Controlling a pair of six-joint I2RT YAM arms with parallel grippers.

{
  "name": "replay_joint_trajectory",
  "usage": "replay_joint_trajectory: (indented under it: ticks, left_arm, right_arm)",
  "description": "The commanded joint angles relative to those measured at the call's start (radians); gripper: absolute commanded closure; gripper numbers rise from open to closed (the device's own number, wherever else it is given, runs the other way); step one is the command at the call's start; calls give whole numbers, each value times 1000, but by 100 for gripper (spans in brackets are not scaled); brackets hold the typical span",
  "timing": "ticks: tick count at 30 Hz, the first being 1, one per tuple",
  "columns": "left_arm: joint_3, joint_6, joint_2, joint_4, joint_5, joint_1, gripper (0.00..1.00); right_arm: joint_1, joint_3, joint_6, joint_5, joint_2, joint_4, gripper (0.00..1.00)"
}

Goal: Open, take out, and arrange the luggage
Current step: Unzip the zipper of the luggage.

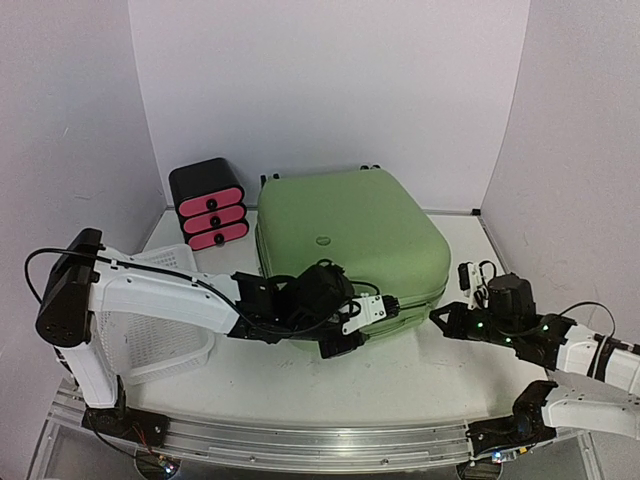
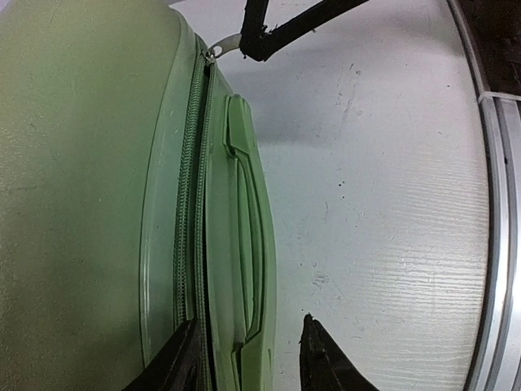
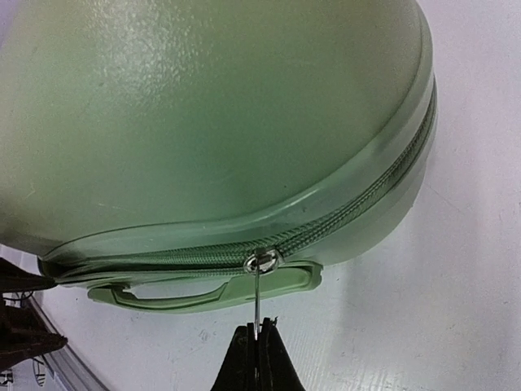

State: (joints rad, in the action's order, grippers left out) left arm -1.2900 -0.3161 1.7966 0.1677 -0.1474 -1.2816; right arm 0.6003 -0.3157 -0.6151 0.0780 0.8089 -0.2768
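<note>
Luggage [image 1: 350, 225]: lies flat in the middle of the bench [image 1: 400, 370], lid down, nothing out. Zip pull [image 3: 262, 262] sits on the front seam above the side handle [image 2: 244, 204]. Right gripper [image 3: 259, 334] pinches the pull's tab. Left gripper [image 2: 251, 326] is spread, straddling the handle edge, gripping nothing. Can't tell how much zip is undone. Opening looks barely begun; unpacking and arranging all remain.

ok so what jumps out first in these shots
The light-green luggage lies flat mid-table. The right fingers pinch its silver zipper pull at the near right corner, while the left fingers stand open astride its side handle. A pink-fronted drawer box sits behind, left.
</note>
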Motion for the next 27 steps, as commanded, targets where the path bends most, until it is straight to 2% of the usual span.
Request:
replay_joint_trajectory:
  ticks: [1,7,12,16,27]
  left_arm:
    - [-81,-18,42,11,-75,1,58]
    - [-171,-25,130,60,-191,0,62]
    - [-218,-31,181,93,-144,0,80]
    - [-222,-47,199,99,-82,1,85]
    - [-242,-49,259,148,-44,1,83]
  right_arm:
    - [49,12,-37,41,-57,-42,100]
    - [56,21,-37,60,-108,-34,100]
    - [57,15,-30,46,-114,-19,100]
    - [57,16,-27,37,-107,-19,100]
    - [57,9,-23,22,-117,-18,100]
